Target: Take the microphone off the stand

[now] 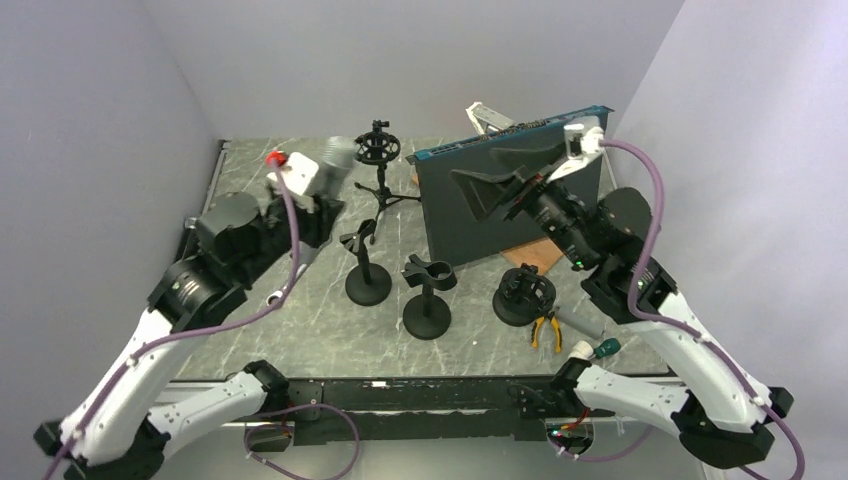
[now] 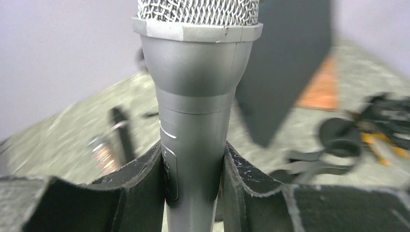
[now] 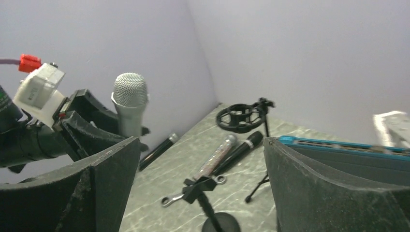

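My left gripper (image 1: 322,200) is shut on a silver microphone (image 1: 337,160) with a mesh head and holds it upright in the air at the back left, clear of every stand. In the left wrist view the microphone (image 2: 197,96) sits between both fingers (image 2: 140,188). It also shows in the right wrist view (image 3: 129,104). A black round-base stand (image 1: 367,272) with an empty clip is just to the right of and below it. My right gripper (image 1: 478,185) is open and empty, raised over the table's middle right.
A second clip stand (image 1: 427,300), a tripod shock mount (image 1: 378,150) and a round-base shock mount (image 1: 523,295) stand around. A blue-edged dark panel (image 1: 560,190) stands behind my right gripper. Pliers (image 1: 545,328) lie front right. Loose microphones (image 3: 241,147) and a wrench (image 3: 171,198) lie on the table.
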You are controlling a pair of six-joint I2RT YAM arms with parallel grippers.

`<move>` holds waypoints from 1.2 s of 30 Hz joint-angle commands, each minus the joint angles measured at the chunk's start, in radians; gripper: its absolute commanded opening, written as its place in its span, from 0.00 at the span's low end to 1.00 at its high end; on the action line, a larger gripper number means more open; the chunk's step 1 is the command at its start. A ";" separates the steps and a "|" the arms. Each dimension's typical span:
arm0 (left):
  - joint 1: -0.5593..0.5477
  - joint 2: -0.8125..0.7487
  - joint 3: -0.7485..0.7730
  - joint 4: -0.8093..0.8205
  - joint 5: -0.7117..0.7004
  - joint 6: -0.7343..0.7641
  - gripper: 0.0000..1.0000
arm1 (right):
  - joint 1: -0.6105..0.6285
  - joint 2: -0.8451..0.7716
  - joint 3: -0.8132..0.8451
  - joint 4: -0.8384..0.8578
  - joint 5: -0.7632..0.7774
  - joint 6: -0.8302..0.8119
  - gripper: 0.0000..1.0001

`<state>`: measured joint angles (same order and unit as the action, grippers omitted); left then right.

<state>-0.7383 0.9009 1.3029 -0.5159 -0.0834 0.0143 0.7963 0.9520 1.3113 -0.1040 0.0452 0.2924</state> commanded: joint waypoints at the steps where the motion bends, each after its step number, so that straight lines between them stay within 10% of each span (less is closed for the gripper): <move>1: 0.254 -0.068 -0.079 -0.119 -0.193 0.052 0.00 | 0.000 -0.090 -0.027 0.060 0.142 -0.076 1.00; 11: 0.612 0.248 -0.185 -0.019 -0.260 0.063 0.00 | 0.001 -0.152 -0.044 0.027 0.137 -0.100 1.00; 26: 0.914 0.894 0.073 -0.099 0.253 0.063 0.00 | 0.001 -0.180 -0.032 -0.015 0.192 -0.169 1.00; 36: 0.967 0.999 0.096 -0.099 0.388 0.014 0.32 | 0.001 -0.140 -0.015 -0.017 0.179 -0.173 1.00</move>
<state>0.2180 1.9144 1.3602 -0.6258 0.2165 0.0486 0.7963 0.8066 1.2633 -0.1341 0.2176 0.1337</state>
